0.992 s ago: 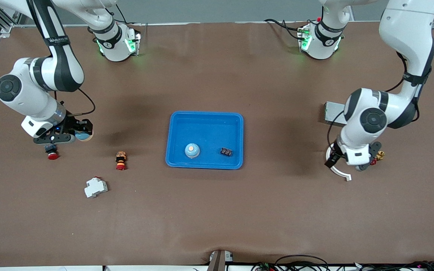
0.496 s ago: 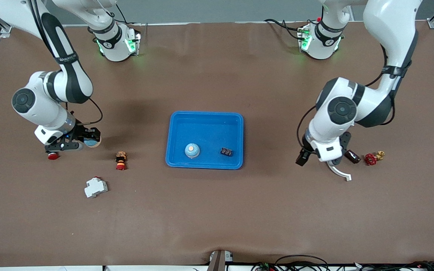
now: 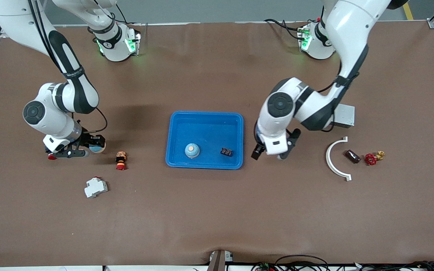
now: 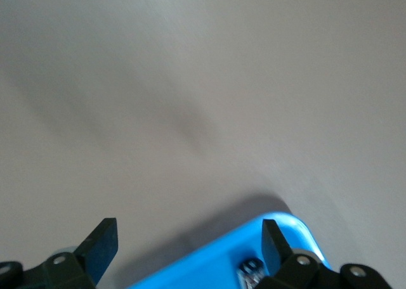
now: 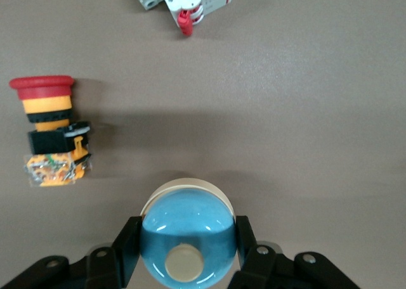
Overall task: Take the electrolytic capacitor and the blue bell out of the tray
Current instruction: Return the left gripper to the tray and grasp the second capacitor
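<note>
A wide table covered in matte brown sheeting (image 3: pixel 209 210) carries everything. A shallow blue plastic tray (image 3: pixel 205 119) lies at its middle. Toward the right arm's end lie a red-and-yellow push button with a black base (image 3: pixel 120 160), a small red-capped button (image 3: pixel 52 157) and, nearest the front camera, a white circuit breaker with a red lever (image 3: pixel 95 187). Toward the left arm's end lie a white curved plastic arc (image 3: pixel 333 159), a dark brown capsule-shaped part (image 3: pixel 352 156), a red-handled brass valve (image 3: pixel 373 158) and a grey metal box (image 3: pixel 343 116).
</note>
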Available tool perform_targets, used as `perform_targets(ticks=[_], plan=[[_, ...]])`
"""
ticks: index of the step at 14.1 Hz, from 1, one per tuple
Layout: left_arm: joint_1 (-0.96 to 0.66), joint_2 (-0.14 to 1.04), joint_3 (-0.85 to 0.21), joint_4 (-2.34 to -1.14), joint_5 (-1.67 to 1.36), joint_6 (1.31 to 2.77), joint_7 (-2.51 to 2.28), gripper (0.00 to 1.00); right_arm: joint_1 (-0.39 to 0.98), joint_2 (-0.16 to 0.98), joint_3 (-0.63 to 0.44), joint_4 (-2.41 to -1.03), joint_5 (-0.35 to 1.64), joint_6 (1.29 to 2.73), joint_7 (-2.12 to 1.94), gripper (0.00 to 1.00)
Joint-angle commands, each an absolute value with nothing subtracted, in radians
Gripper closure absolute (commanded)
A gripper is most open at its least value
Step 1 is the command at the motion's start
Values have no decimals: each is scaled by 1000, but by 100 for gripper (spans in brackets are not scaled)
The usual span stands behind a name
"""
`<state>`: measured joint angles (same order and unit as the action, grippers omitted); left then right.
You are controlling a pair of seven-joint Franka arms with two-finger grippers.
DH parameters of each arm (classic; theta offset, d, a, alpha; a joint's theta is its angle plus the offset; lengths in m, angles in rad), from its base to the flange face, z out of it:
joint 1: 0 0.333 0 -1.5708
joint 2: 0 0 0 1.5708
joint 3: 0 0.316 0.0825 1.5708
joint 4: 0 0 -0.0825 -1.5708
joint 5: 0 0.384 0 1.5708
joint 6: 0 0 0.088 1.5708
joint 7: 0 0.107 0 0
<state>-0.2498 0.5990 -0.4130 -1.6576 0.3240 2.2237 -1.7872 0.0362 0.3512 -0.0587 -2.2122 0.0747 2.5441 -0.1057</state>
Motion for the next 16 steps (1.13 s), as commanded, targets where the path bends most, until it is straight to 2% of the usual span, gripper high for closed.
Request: perform_targets(ticks=[1,3,4,5,9,12,13,15,16], plan=[[-325,730,-403,-1498,385,2206,-1905,12,18,394,-43,-2163,92,2540,-118,100],[-354,773,-396,-1453,388,2217,-1942,17,18,414,-43,-2151,94,2540,-117,100],[-376,799,-388,-1424,388,2227,-1980,24,18,425,-43,-2146,100,2540,-117,100],[-405,819,-362,-1401,388,2241,-2018,26,18,428,-43,-2145,107,2542,-118,100],[-523,879,-267,-1370,384,2289,-2100,27,18,445,-43,-2135,121,2543,-120,100],[-555,900,-264,-1370,387,2295,-2098,29,25,453,-43,-2129,135,2543,-121,100],[-557,910,-261,-1370,388,2295,-2097,37,26,459,-43,-2129,135,2543,-121,100],[-557,910,-259,-1371,400,2295,-2063,84,26,465,-43,-2128,135,2559,-121,100],[-558,904,-259,-1373,408,2292,-2057,100,26,469,-43,-2128,135,2560,-121,100]])
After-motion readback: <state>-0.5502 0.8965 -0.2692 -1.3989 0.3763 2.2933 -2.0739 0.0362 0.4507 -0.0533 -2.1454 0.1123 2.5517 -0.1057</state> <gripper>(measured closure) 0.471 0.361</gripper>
